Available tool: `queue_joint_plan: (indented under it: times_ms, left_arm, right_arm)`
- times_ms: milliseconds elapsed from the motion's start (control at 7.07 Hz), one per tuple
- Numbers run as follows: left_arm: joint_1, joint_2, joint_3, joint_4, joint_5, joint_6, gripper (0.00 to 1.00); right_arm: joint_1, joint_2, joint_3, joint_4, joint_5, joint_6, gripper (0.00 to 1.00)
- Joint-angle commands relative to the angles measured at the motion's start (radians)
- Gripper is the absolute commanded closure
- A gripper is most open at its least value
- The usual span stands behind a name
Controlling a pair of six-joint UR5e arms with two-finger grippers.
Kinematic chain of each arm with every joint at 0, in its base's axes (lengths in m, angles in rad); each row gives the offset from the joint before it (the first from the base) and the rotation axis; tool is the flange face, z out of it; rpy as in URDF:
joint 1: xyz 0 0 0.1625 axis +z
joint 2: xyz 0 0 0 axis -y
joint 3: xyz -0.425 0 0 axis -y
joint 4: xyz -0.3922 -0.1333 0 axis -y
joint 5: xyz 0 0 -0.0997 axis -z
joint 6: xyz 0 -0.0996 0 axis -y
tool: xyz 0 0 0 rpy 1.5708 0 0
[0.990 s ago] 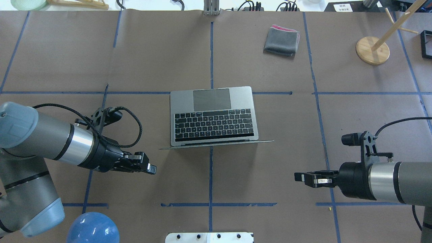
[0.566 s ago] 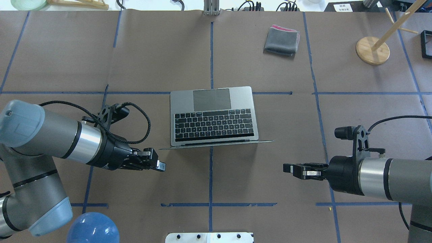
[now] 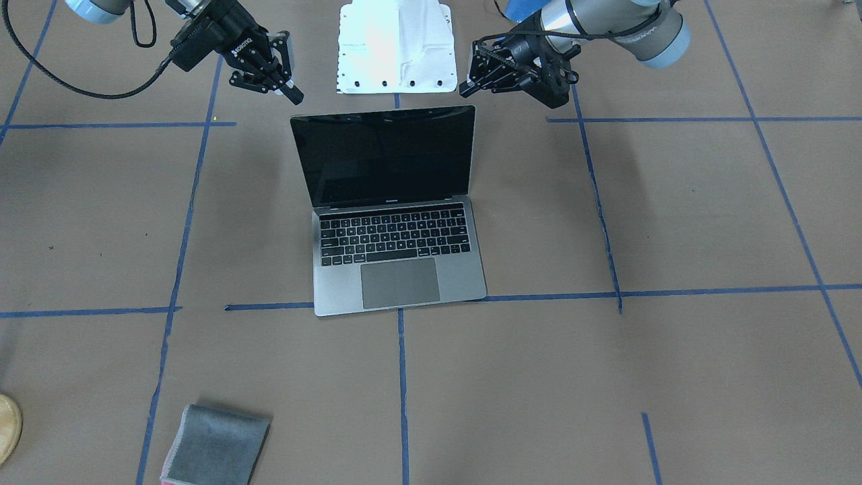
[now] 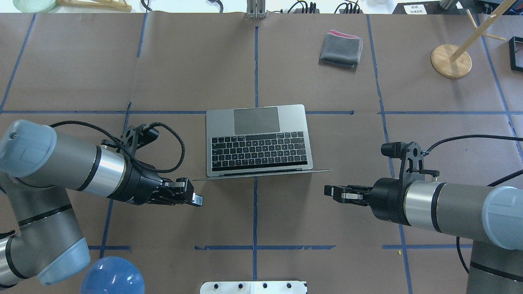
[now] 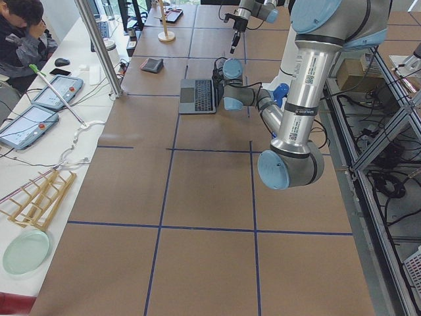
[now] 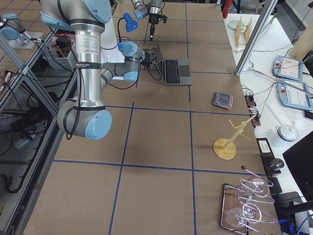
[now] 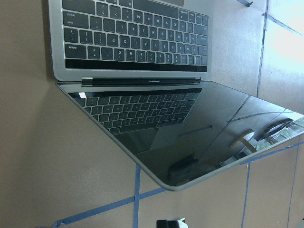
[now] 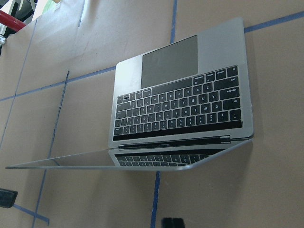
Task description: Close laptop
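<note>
The thin space-grey metal laptop (image 4: 258, 139) stands open at the centre of the overhead frame on the brown paper-covered table (image 4: 184, 61), black screen upright. My left gripper (image 4: 197, 200) hangs lower left of the lid and my right gripper (image 4: 328, 190) lower right, neither touching it. Both pairs of jaws look shut, though they show small. A folded grey cloth (image 4: 341, 50) lies upper right.

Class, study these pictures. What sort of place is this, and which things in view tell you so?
Probably a robotics lab: a left arm and right arm flank a laptop on a table gridded with blue tape, and teach pendants lie on a side bench near an operator.
</note>
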Motion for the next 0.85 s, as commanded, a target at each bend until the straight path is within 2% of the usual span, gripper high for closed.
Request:
queue_joint_plan:
  times_ms: [0,283,707]
  left_arm:
    - [-0.007,0.001,0.003,0.002,0.009,0.0,1.0]
    - [-0.012,-0.001,0.009,0.002,0.035,0.0,1.0]
    - [-0.024,-0.009,0.015,0.031,0.086,0.0,1.0]
  right_arm:
    - [-0.001,0.013,-0.012,-0.043,-0.028,0.0,1.0]
    - [0.002,0.106,-0.012,-0.186,-0.041,0.0,1.0]
    - [0.02,0.106,-0.015,-0.193,-0.044,-0.002,1.0]
